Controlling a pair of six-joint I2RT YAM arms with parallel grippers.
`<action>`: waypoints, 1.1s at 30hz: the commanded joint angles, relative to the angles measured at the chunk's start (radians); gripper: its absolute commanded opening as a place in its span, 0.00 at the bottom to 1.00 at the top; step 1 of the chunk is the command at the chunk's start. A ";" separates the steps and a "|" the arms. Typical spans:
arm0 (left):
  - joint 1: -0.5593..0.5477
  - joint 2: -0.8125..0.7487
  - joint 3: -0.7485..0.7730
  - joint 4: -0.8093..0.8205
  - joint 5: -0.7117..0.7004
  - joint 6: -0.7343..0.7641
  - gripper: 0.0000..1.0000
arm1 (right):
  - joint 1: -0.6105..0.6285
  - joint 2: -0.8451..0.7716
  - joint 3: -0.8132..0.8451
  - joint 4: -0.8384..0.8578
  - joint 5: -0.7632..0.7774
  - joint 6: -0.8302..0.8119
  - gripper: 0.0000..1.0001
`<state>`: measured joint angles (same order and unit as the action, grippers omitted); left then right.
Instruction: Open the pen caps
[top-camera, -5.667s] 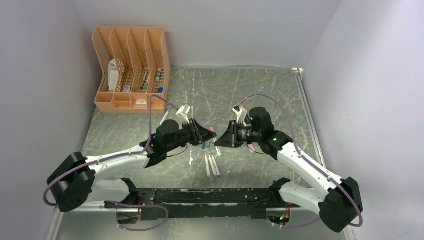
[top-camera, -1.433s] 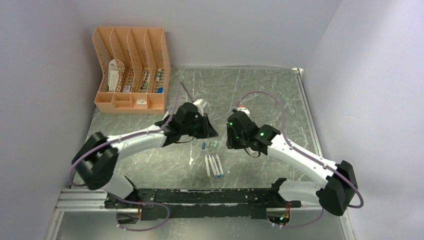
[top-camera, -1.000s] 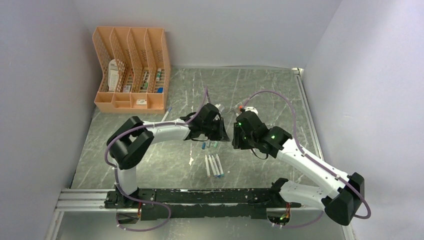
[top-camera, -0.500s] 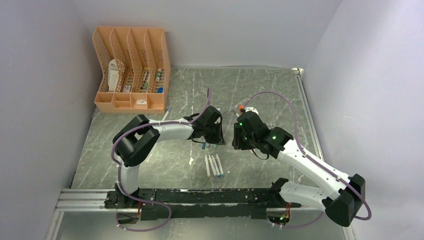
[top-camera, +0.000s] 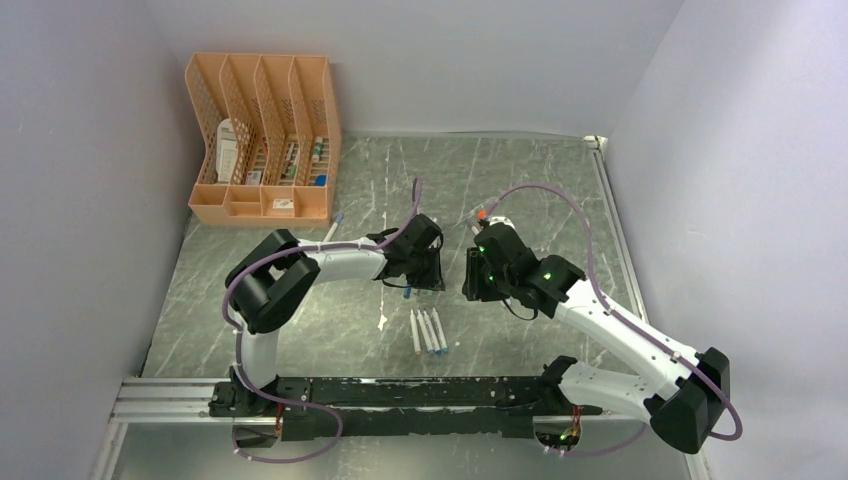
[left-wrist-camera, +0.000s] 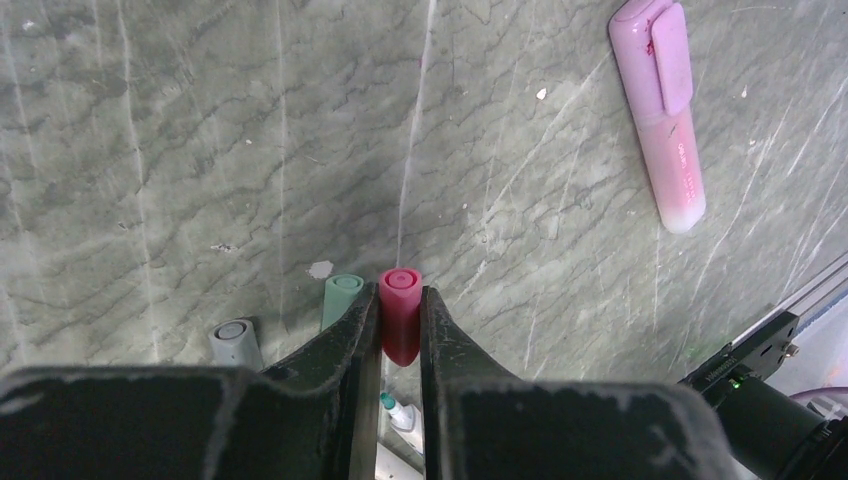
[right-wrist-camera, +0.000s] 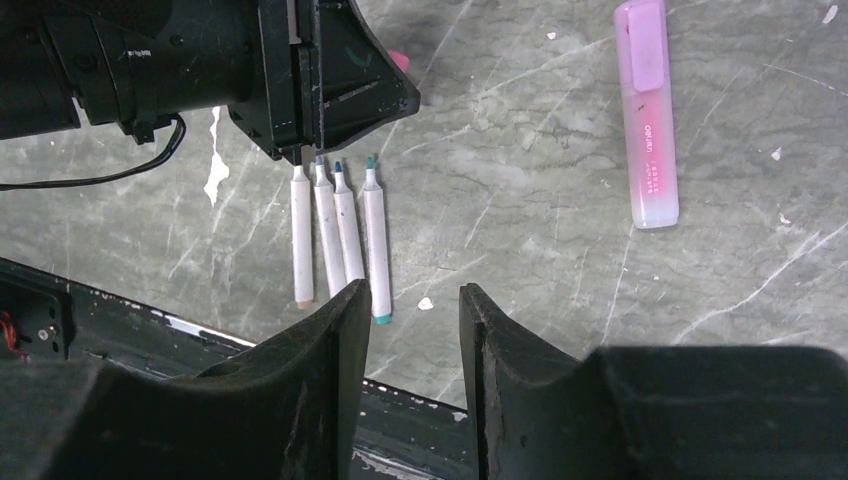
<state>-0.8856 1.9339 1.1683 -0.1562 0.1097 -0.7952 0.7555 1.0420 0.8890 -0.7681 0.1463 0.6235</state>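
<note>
Marble table: left gripper pinches the pink cap, seemingly upright; right gripper gapes empty.

Through my left wrist camera I count one pink cap, one teal cap and one grey cap, three in all. My right wrist camera shows four white pen barrels lying side by side on the worktop, and one pink highlighter. At the back stands one orange file organizer with four compartments.
</note>
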 joint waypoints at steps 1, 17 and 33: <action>-0.006 -0.013 -0.027 -0.040 -0.050 0.016 0.17 | -0.005 -0.014 -0.020 0.026 -0.008 -0.007 0.37; -0.006 -0.035 -0.034 -0.099 -0.122 0.021 0.18 | -0.005 -0.013 -0.039 0.044 -0.024 -0.012 0.37; -0.006 -0.026 -0.007 -0.142 -0.123 0.016 0.35 | -0.005 -0.002 -0.043 0.056 -0.032 -0.019 0.37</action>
<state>-0.8875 1.9045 1.1515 -0.2081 0.0254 -0.7933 0.7540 1.0420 0.8555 -0.7261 0.1192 0.6189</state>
